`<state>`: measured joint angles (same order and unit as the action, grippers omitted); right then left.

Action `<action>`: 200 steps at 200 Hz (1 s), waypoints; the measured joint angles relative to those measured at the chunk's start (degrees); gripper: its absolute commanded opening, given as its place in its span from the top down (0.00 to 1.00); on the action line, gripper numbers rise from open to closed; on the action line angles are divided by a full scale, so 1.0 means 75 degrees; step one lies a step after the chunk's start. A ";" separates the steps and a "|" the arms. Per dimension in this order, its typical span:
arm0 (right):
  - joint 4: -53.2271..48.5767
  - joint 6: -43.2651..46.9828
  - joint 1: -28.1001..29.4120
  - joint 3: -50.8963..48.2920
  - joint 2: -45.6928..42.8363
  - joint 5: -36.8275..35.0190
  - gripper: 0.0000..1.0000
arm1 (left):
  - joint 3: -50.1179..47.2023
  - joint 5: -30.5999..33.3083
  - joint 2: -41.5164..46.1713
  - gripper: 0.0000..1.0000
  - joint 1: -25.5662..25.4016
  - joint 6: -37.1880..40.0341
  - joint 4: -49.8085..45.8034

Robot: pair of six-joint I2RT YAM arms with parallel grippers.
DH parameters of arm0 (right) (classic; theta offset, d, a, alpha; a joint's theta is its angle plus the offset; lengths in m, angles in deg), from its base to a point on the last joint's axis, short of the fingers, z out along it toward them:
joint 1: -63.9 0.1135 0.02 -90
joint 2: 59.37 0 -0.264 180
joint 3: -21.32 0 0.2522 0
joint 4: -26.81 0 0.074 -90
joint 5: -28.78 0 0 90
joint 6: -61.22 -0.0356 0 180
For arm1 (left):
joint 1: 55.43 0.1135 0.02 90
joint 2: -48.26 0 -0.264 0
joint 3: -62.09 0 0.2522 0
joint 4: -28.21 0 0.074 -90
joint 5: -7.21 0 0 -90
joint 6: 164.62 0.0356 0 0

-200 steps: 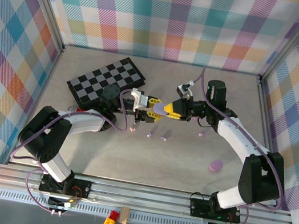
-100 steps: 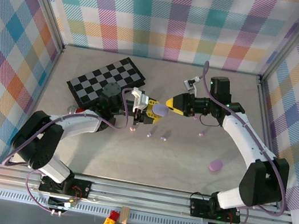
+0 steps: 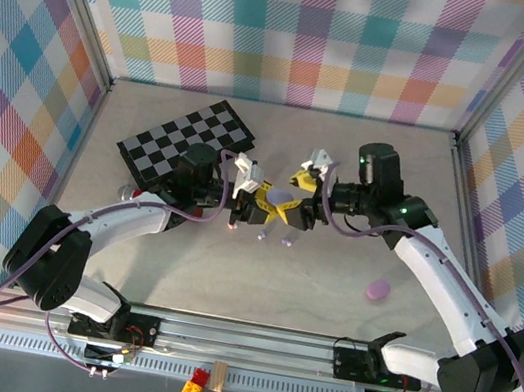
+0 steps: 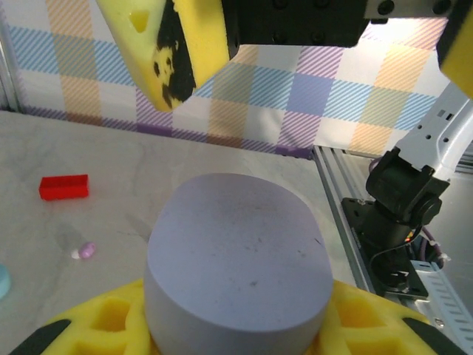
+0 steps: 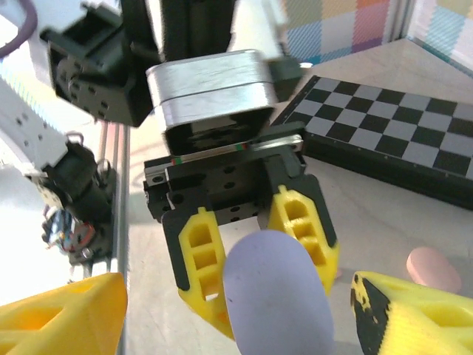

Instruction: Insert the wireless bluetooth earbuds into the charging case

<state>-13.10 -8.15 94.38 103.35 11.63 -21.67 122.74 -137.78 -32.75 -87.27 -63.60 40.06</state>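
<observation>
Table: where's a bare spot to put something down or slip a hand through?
Roomiest: the bare table near the arms' bases, bordered by little buds beyond and a loose purple oval at right. Crowded: the middle, where the left gripper holds a purple case, the right gripper open around it, checkerboard at far left.

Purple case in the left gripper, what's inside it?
The purple case shows only a closed, smooth shell, pinched by the left gripper. Its inside is covered, so whatever it holds cannot be seen.
</observation>
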 measured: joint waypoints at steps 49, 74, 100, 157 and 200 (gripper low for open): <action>-0.0219 0.0918 0.0297 0.0216 0.0329 -0.0784 0.21 | 0.0020 -0.0003 0.0044 0.69 -0.0090 -0.0169 -0.0061; -0.0271 0.1081 0.0297 0.0216 0.0364 -0.1049 0.21 | 0.0026 -0.0003 0.0061 0.69 -0.0090 -0.0198 -0.0061; -0.0361 0.1227 0.0297 0.0233 0.0405 -0.1335 0.21 | 0.0026 -0.0006 0.0070 0.69 -0.0090 -0.0277 -0.0058; -0.0475 0.1314 0.0335 0.0291 0.0434 -0.1731 0.21 | 0.0026 0.0009 0.0070 0.69 -0.0090 -0.0318 -0.0061; -0.0478 0.1154 0.0341 0.0291 0.0425 -0.1813 0.22 | 0.0026 0.0105 0.0105 0.69 -0.0090 -0.0032 -0.0201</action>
<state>-16.69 0.50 96.94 105.54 14.82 -35.26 122.94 -136.99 -31.96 -87.95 -63.84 38.55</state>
